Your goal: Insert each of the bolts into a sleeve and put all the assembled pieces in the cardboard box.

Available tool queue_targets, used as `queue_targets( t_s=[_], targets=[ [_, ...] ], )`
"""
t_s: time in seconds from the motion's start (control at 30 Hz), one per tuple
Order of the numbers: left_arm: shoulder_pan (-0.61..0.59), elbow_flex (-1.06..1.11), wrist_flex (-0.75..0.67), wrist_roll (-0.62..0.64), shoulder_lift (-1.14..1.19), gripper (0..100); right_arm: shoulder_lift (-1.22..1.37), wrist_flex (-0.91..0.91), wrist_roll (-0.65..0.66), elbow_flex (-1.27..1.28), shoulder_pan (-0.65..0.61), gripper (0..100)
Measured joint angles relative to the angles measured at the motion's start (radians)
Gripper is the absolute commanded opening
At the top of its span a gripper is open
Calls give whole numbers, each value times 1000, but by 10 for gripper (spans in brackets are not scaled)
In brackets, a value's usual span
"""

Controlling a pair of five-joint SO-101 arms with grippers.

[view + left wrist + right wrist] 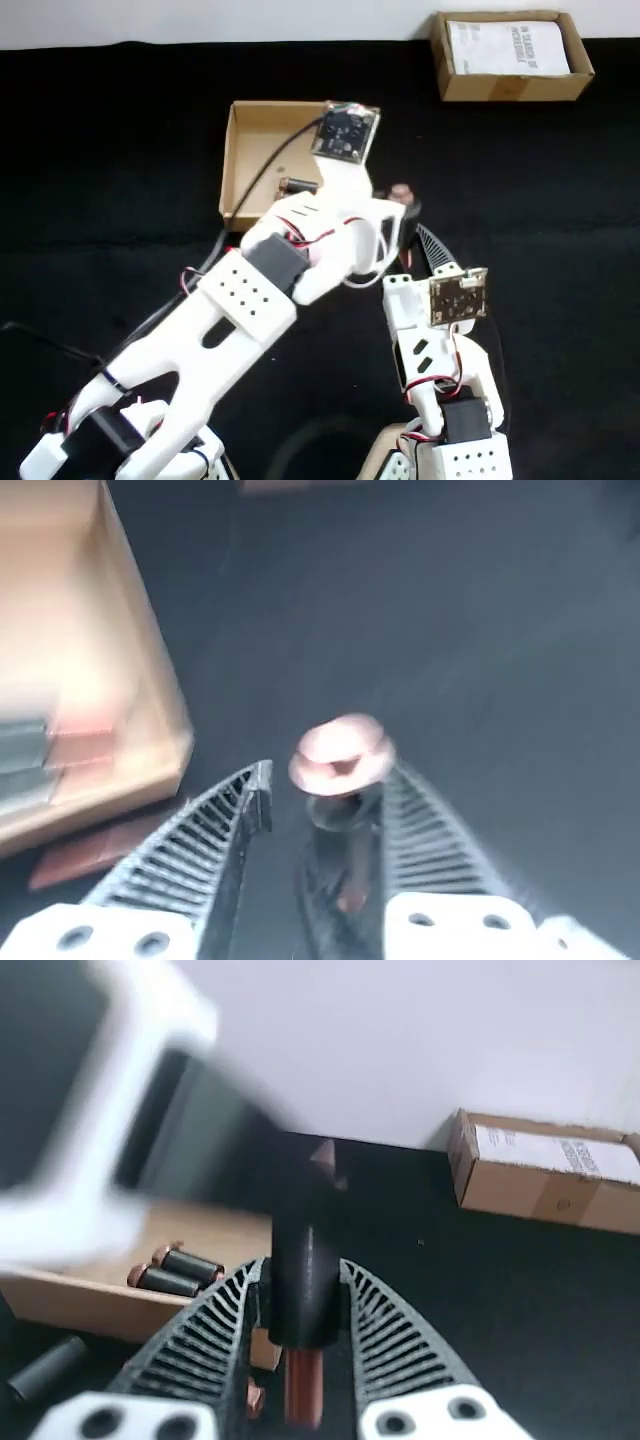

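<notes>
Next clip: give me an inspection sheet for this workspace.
Surface: black cloth.
Job's things: sleeve with bolt through it; two assembled pieces in open box; loose sleeve on cloth.
Clutter: labelled box.
Grippers: right gripper shut on sleeve; left gripper open around it.
Cables: wires on left arm.
Surroundings: white wall.

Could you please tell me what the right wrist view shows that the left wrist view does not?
The right wrist view adds the right gripper shut on the sleeve, a loose sleeve on the table and a labelled box farther back. The left wrist view adds the open left gripper flanking the bolt head. Both take in the cardboard box holding assembled pieces.
</notes>
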Motion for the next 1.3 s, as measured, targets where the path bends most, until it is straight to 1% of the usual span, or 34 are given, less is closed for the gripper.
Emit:
queue_targets(
  t_s=[0.1, 0.2, 0.27, 0.3, 0.37, 0.47, 0.5, 0.53, 0.6, 0.73, 0.9, 1.03, 1.1, 1.2, 1.27, 1.3],
  targets=[
    [9, -55, 180, -61, -37, 242, 0, 0, -21, 0, 5, 7],
    [9, -112, 361, -187, -126, 241, 0, 3, -106, 0, 34, 7],
    [18, -137, 476, -262, -209, 230, 0, 3, -127, 0, 44, 7],
    [28, -140, 523, -304, -255, 210, 0, 3, -133, 0, 46, 7],
    [29, -141, 585, -359, -353, 138, 17, 3, -137, -14, 51, 7],
    [-3, -109, 606, -425, -503, 3, 110, 37, -143, -87, 52, 7],
    [-26, -86, 608, -439, -551, 10, 160, 52, -153, -132, 51, 7],
    [-52, -61, 603, -446, -594, 27, 216, 66, -166, -186, 51, 7],
    [-110, 0, 574, -453, -677, 18, 344, 75, -178, -301, 52, 7],
    [-269, 166, 451, -453, -822, 8, 628, 78, -173, -534, -3, 7],
    [-465, 439, 224, -451, -1010, 8, 961, 78, -58, -763, -107, 7],
    [-609, 684, 49, -451, -1177, 8, 1221, 78, 43, -898, -124, 7],
    [-677, 798, 3, -451, -1275, 8, 1344, 78, 86, -964, -124, 7],
    [-779, 947, -18, -451, -1416, 8, 1502, 78, 161, -1068, -124, 7],
    [-842, 1002, -25, -445, -1433, 8, 1593, 78, 221, -1137, -126, 7],
    [-875, 1023, -25, -420, -1432, 8, 1633, 78, 249, -1171, -126, 7]
  ],
)
